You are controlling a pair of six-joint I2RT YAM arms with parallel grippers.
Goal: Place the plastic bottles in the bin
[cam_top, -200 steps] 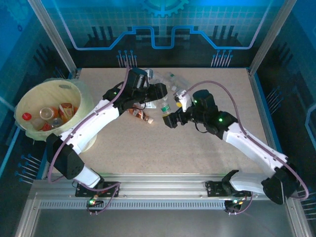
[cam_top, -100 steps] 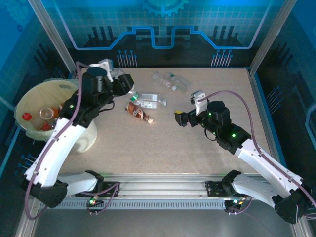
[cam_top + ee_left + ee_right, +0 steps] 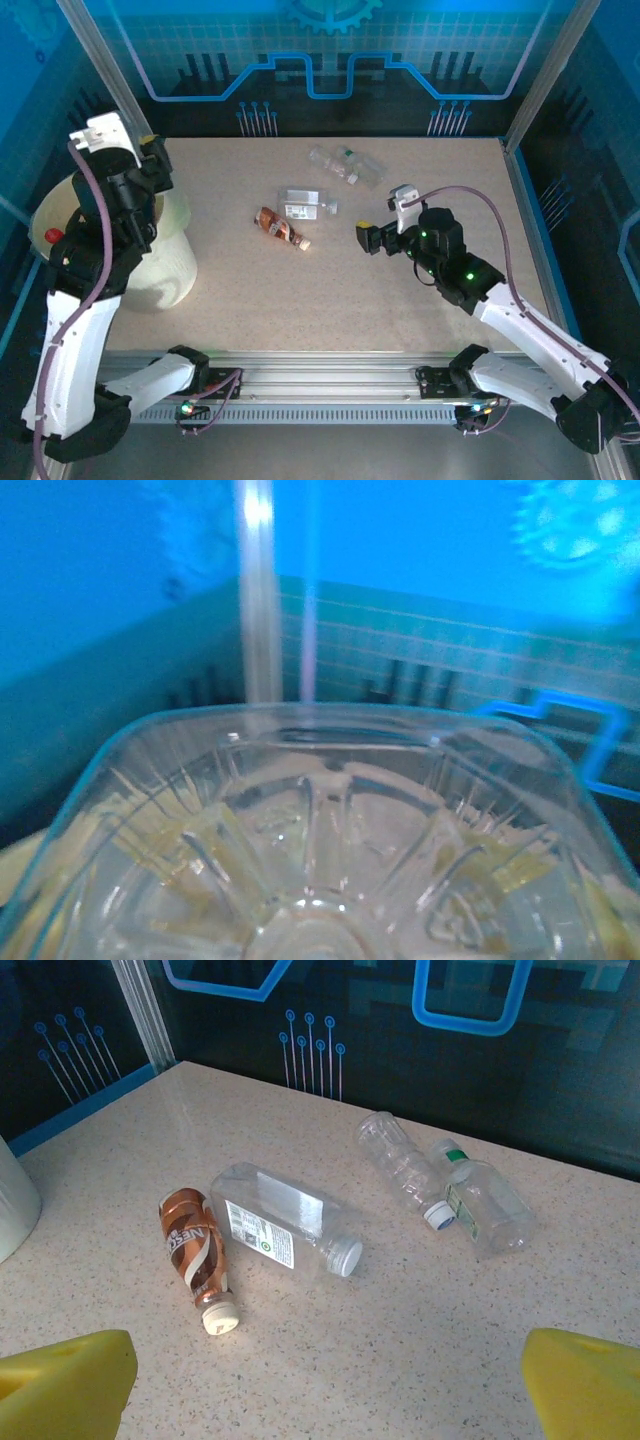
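My left gripper (image 3: 152, 163) is raised above the far rim of the pale cream bin (image 3: 170, 262) at the left. It is shut on a clear plastic bottle (image 3: 320, 840), whose ribbed base sits close to the left wrist camera. Yellow pads (image 3: 150, 830) show through the plastic. On the table lie a brown-labelled bottle (image 3: 193, 1250) (image 3: 280, 227), a clear square bottle (image 3: 285, 1222) (image 3: 303, 203), a clear ribbed bottle (image 3: 400, 1168) and a green-labelled clear bottle (image 3: 487, 1205). My right gripper (image 3: 366, 238) (image 3: 325, 1400) is open just right of them, holding nothing.
A red cap (image 3: 53, 236) shows inside the bin past my left arm. Aluminium posts and blue panels wall in the table on three sides. The bin's pale wall (image 3: 15, 1200) edges into the right wrist view at the left.
My left arm has swung from the bottles at mid-table up and left to above the bin, carrying the clear bottle. The right arm drew back slightly to the right, then held still.
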